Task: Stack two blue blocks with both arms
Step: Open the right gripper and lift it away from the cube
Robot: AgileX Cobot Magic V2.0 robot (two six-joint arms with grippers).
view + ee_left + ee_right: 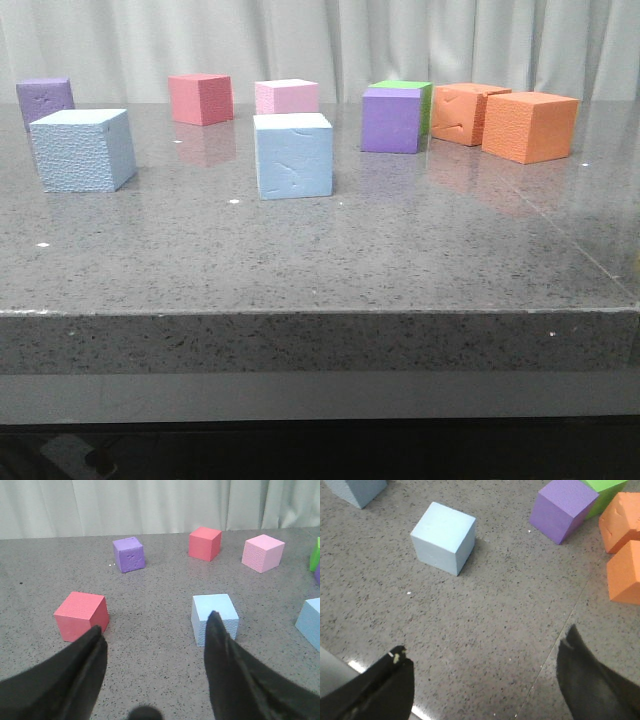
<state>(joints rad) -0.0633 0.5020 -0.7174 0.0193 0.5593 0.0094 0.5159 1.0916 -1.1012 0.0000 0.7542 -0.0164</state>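
Blocks of coloured foam sit on a speckled grey stone table (320, 260), none stacked yet. The two pale sky-blue foam cubes stand well apart: one at the table's left (82, 149), one near the middle (293, 155). The left gripper (155, 645), black claw fingers partly open and empty, hovers low with the left blue cube (214, 617) just ahead, behind its right finger (220, 645) rather than centred. The right gripper (485, 667), spread and also empty, looks down from above; the middle blue cube (443, 536) lies ahead and toward its left finger. Each arm is nearer its own cube.
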